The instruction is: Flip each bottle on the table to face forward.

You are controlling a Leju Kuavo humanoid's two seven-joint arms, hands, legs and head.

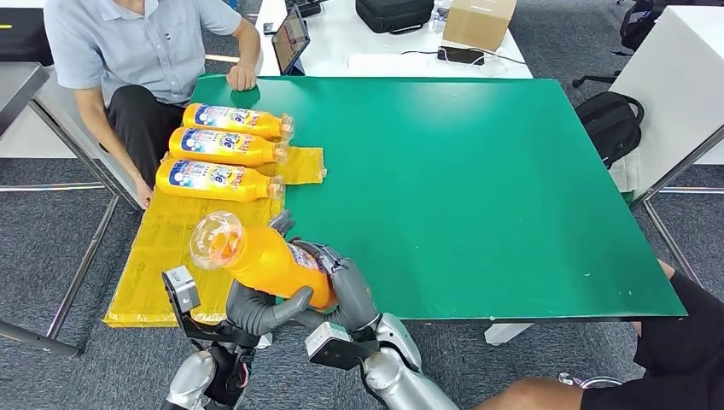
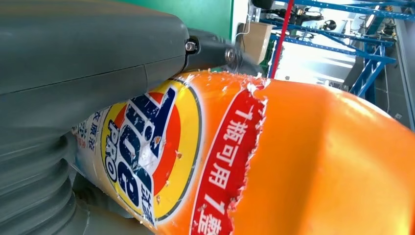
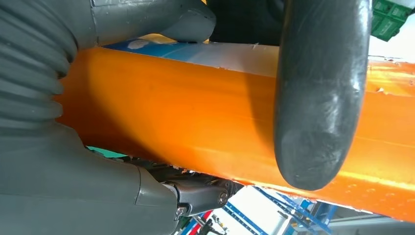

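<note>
Head view shows both hands, left hand (image 1: 260, 312) and right hand (image 1: 341, 282), gripping one orange detergent bottle (image 1: 256, 256) raised over the green table's (image 1: 478, 188) near left corner; three matching bottles (image 1: 224, 147) lie on the yellow mat (image 1: 162, 248) along the left edge. Left wrist view shows its label (image 2: 147, 152); right wrist view shows fingers (image 3: 318, 98) wrapped across plain orange plastic.

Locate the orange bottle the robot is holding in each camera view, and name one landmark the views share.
Head view: held orange bottle low, left of centre, tilted, gripped by both hands.
Left wrist view: its label and orange body close up.
Right wrist view: its orange body crosses the picture.
Shared landmark: the bottle's torn label edge.
</note>
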